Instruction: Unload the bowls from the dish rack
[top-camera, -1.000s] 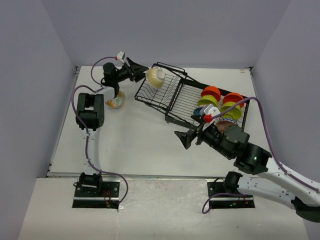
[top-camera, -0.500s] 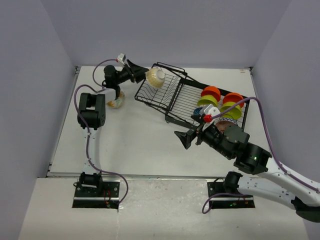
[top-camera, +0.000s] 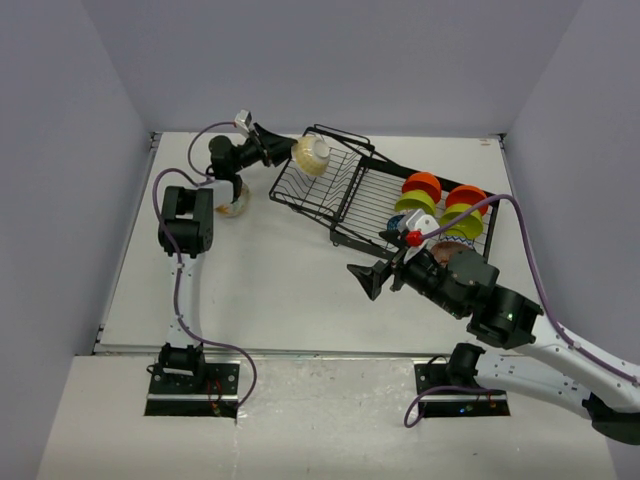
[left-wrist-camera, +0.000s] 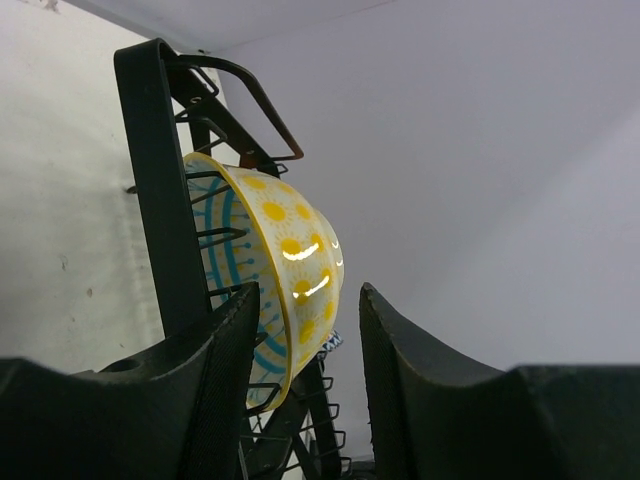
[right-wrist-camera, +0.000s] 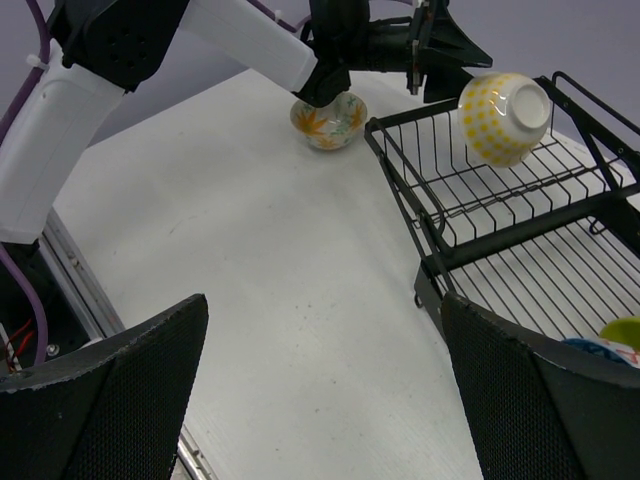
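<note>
The black wire dish rack (top-camera: 345, 195) lies across the far middle of the table. A cream-yellow bowl (top-camera: 311, 155) with sun dots leans on its side at the rack's far left corner. My left gripper (top-camera: 284, 148) reaches it from the left. In the left wrist view the bowl's (left-wrist-camera: 290, 260) rim sits between the jaws of that gripper (left-wrist-camera: 310, 295), with a gap still showing at the right finger (left-wrist-camera: 400, 370). Orange bowls (top-camera: 421, 184) and lime green bowls (top-camera: 413, 203) stand in the rack's right section. My right gripper (top-camera: 375, 278) hovers wide open over bare table.
A white floral bowl (top-camera: 230, 205) sits on the table left of the rack, under the left arm; it also shows in the right wrist view (right-wrist-camera: 329, 120). The rack's near corner (right-wrist-camera: 440, 270) lies just left of the right gripper (right-wrist-camera: 322, 300).
The left gripper's jaws have narrowed around the cream-yellow bowl's rim and the arm has edged slightly right. The right arm has not moved.
</note>
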